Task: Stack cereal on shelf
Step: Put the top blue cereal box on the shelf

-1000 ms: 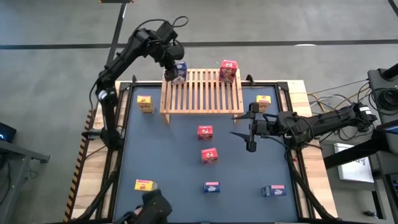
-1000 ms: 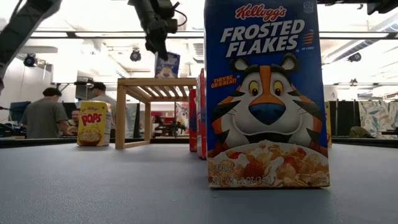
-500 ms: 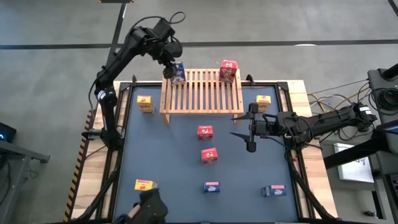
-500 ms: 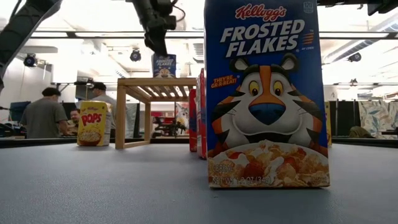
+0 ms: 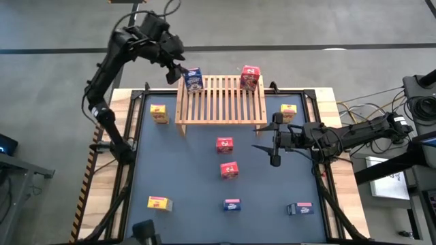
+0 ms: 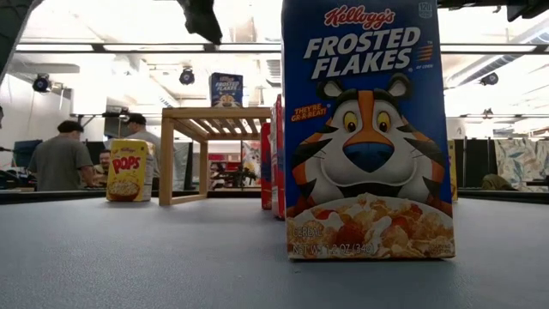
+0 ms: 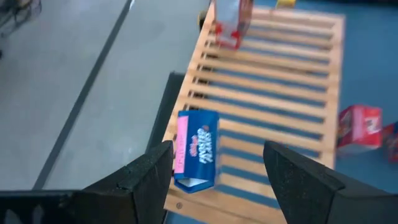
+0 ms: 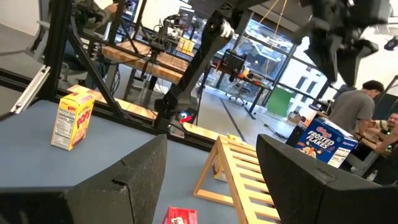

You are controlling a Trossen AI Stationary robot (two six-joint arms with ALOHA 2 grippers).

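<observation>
A blue cereal box (image 5: 193, 79) stands upright on the far left corner of the wooden shelf (image 5: 221, 102), its base on the slats (image 7: 198, 149). A red box (image 5: 250, 77) stands on the shelf's far right corner. My left gripper (image 5: 175, 71) hangs open above and to the left of the blue box, touching nothing (image 7: 217, 149). Over the table's right half my right gripper (image 5: 257, 137) waits open, pointing left. Red boxes (image 5: 224, 144) (image 5: 229, 170), yellow boxes (image 5: 158, 113) (image 5: 288, 111) (image 5: 158, 202) and blue boxes (image 5: 232, 204) (image 5: 299, 209) stand on the table.
The low view is filled by a blue box (image 6: 369, 129) close to the near edge; behind it are the shelf (image 6: 214, 120) and a yellow box (image 6: 127, 176). People stand in the room beyond the table's far edge (image 6: 62, 159). A dark frame (image 5: 129, 156) borders the mat.
My left gripper has let go of the blue box and has risen, drawing back toward the table's far left corner. The blue box stays upright on the shelf's far left corner.
</observation>
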